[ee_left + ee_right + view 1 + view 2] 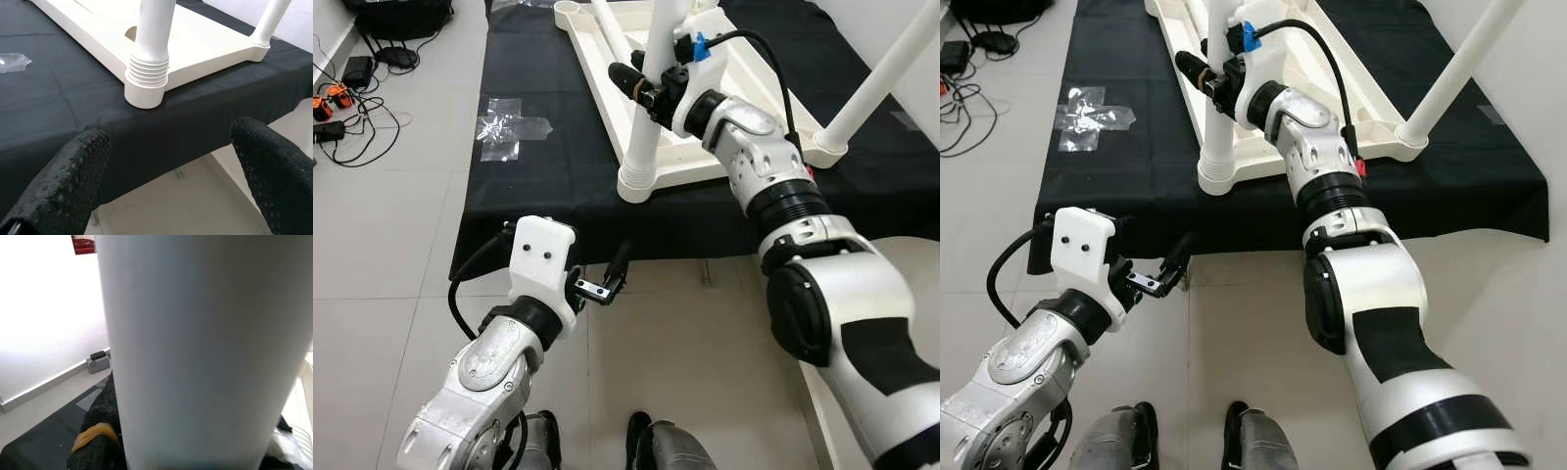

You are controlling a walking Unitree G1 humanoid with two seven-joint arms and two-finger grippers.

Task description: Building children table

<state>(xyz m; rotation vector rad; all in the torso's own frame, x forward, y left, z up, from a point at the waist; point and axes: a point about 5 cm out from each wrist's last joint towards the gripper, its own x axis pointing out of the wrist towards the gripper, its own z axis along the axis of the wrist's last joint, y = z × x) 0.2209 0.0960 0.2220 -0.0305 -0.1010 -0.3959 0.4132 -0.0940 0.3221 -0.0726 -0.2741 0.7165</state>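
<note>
Leg (646,108) upright in tabletop corner, gripped by right hand (641,88); left hand (607,279) open.

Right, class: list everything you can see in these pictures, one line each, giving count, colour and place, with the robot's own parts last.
Upturned plastic table top: one, cream, on the black cloth.
Tubular plastic table legs: at least three, white; near leg in the corner socket, far leg at the right corner.
Black cloth: one, draped over a raised platform.
Clear tape patch: one, on the cloth's left part.
Cables and adapters: several, black with orange, on the floor far left.
Person's feet: two, dark, bottom.
Right gripper: black, shut on the near leg.
Left gripper: black, open, before the cloth's edge.
</note>
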